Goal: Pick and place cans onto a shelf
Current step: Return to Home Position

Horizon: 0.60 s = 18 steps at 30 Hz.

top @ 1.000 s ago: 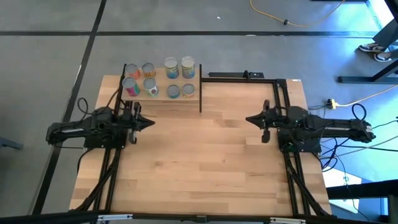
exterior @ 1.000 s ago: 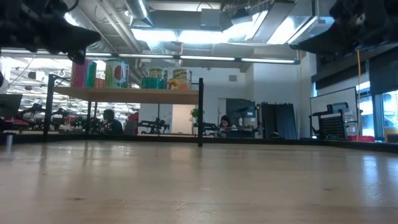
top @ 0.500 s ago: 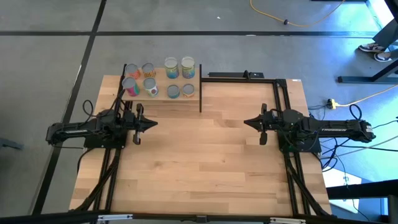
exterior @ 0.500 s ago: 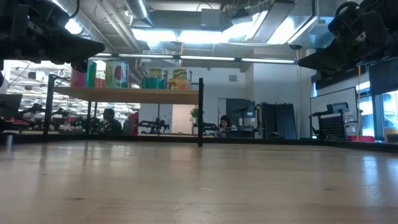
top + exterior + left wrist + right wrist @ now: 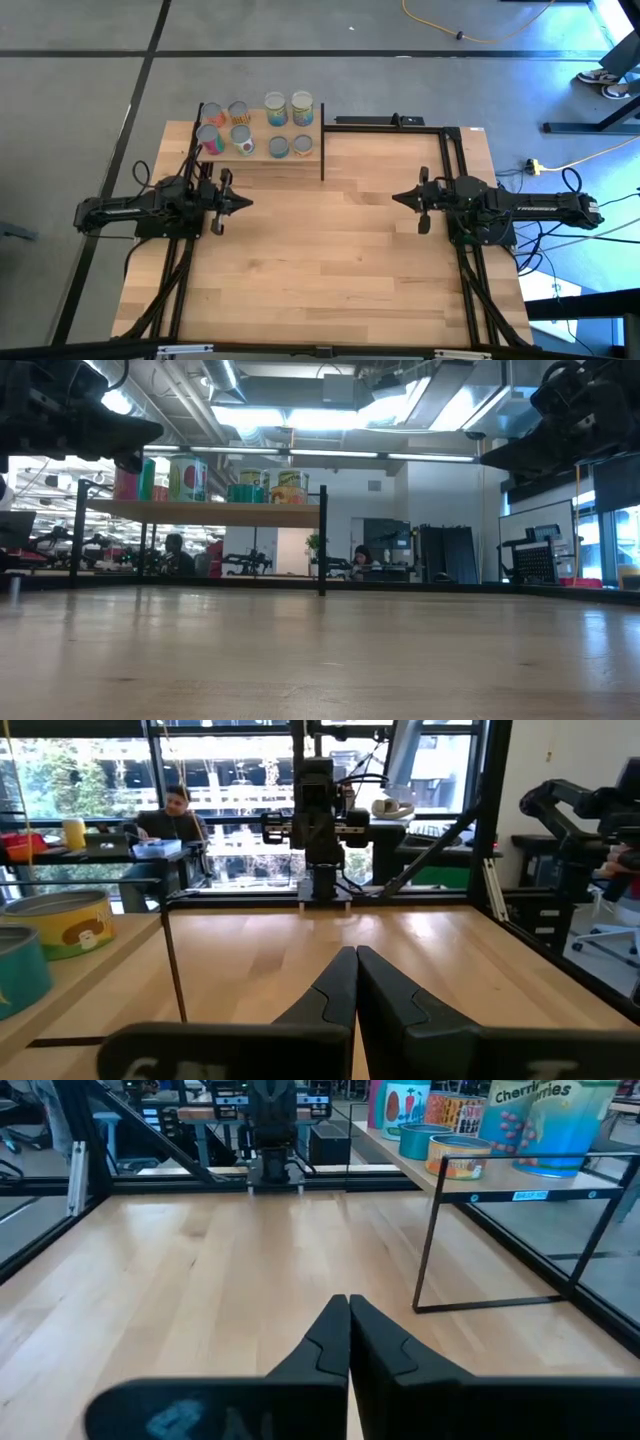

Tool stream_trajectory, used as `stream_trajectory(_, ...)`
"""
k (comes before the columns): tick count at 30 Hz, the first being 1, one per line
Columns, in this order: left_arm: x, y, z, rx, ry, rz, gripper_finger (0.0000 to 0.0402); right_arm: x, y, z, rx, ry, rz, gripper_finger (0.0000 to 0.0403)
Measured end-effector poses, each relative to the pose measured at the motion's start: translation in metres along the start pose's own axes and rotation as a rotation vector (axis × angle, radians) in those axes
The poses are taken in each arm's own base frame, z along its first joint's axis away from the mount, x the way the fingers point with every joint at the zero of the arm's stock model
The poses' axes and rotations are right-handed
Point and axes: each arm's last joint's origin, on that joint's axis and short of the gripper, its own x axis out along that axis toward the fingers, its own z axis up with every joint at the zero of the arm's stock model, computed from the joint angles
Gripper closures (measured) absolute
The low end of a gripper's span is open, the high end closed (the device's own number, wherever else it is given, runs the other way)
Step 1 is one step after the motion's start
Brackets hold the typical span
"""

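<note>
We log the left jaws pressed together with nothing between them. They are carried clear above the pale wood-plank tabletop by the dark left arm, tips aimed at the table's middle. The right jaws are likewise together and empty on the dark right arm, tips aimed back the other way. The two pairs face each other, well apart.

The small cylindrical cans, with silvery round tops and pink, yellow, blue and green labels, number eight by our count. All stand upright, long axes vertical, on the flat light-wood shelf with thin black uprights. The shelf stands at the tabletop's far left corner.

Key relation: the cans lie off to the side of the left jaws, toward the far edge and not along their pointing line. The left arm is much the nearer; the right arm is well apart across the table.

No can shows on the tabletop in any view, so we judge the placing finished and only parking the arms left. We expect only the left arm needs care, since the shelf's front edge is near it.

Beyond the table lie grey floor and a yellow cable. The low view shows an open workshop with ceiling strip lights and seated people far behind.
</note>
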Motion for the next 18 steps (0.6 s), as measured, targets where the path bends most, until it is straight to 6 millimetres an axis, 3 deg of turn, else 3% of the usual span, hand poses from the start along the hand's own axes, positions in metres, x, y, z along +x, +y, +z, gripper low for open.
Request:
stream_trajectory(5,0.0,-0.001,0.0,0.001,0.003,-0.026,0.0401,0.0,0.003,-0.002,0.007,0.008,0.089,0.04)
stream_trajectory(11,0.0,-0.001,0.0,0.001,0.003,-0.049,0.0401,0.004,0.002,-0.035,0.062,-0.016,0.062,0.04)
stream_trajectory(18,0.0,-0.002,0.0,0.001,0.004,-0.053,0.0401,0.004,0.002,-0.034,0.03,-0.014,0.06,0.04)
